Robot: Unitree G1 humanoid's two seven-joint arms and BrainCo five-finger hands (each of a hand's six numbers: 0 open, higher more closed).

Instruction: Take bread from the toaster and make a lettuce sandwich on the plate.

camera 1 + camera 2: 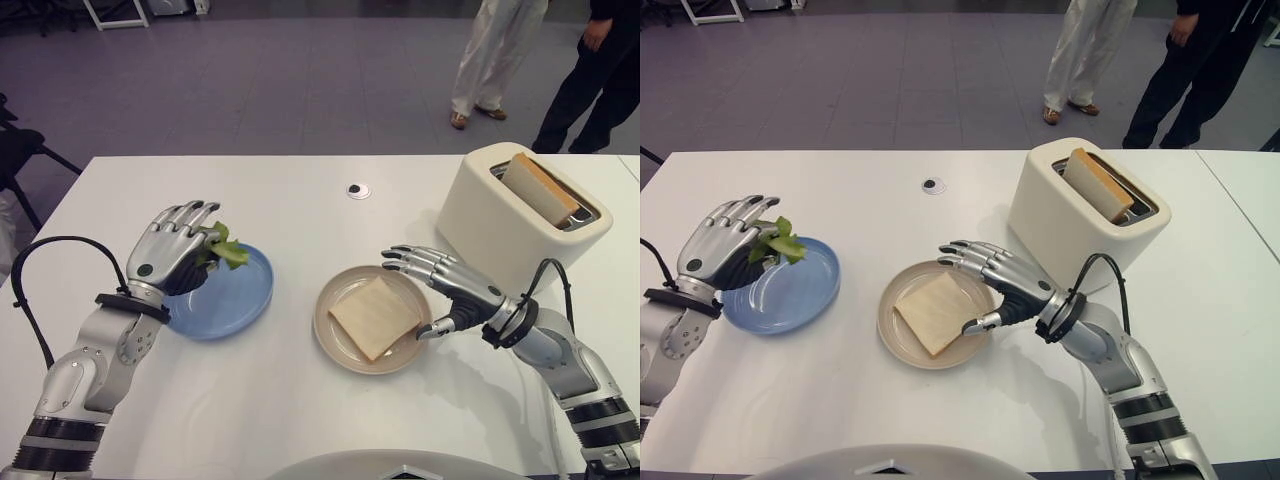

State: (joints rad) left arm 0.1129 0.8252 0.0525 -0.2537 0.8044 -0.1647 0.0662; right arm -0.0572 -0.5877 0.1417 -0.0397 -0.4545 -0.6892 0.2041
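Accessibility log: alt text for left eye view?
The left hand holds a green lettuce leaf above a round blue plate; the open right hand is beside a tan plate carrying one bread slice. A second slice stands in the cream toaster.

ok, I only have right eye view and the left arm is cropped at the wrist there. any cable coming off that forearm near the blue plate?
Observer: Yes. In left eye view a black cable arcs from the wrist of the left hand out over the table on the robot's left, apart from the blue plate.
Operator: anything beyond the table edge on that side?
Observer: A dark stand or chair frame sits off the table by its far left corner; I can't tell which it is.
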